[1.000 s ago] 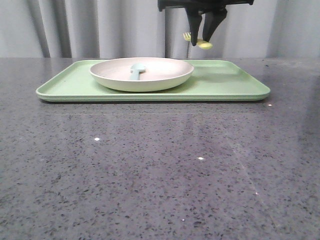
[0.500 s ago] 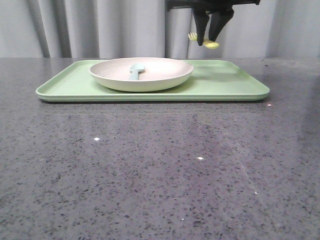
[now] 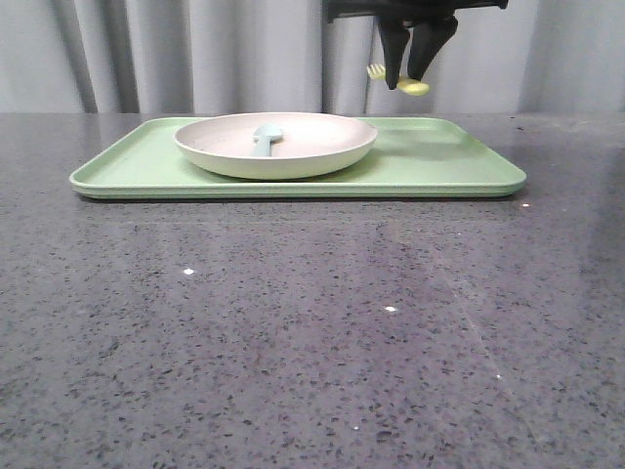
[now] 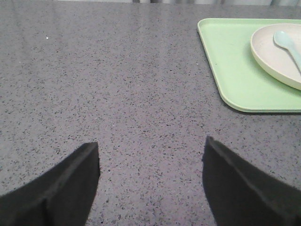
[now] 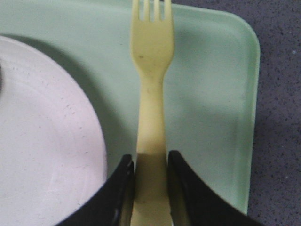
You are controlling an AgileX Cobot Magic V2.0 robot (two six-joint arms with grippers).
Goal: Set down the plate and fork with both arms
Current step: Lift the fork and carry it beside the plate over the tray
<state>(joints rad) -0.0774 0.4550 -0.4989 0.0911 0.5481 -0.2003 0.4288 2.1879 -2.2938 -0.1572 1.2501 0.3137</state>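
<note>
Plate [image 3: 276, 145]: the biggest task piece, sits on the light-green tray [image 3: 449, 166], toward its left-centre, flat and settled. Looks done to me.
Tray: takes up most of the far table [image 3: 312, 322], and there's a bare strip of it to the right of the plate. That's where I'd guess the fork belongs.
Right gripper [image 3: 411, 73]: hangs well above that bare strip, jaws pinching the fork's handle from both sides. The wrist view shows the handle squeezed snug between the 2 fingers [image 5: 117, 188].
Left gripper [image 4: 150, 183]: jaws spread wide with nothing between them, parked over bare table, off the tray's left end.
Spoon [image 3: 267, 137]: pale blue, lying in the plate. Not part of the job, so leave it.
Fork [image 5: 152, 94]: small and yellow, up in the air, tines poking out past the fingertips, over the tray just beside the plate rim.
Step in hand: lowering the fork. I'd come straight down, keep it clear of the rim, stay level so the tines don't dig in first, and only let go once it's touching the tray.
</note>
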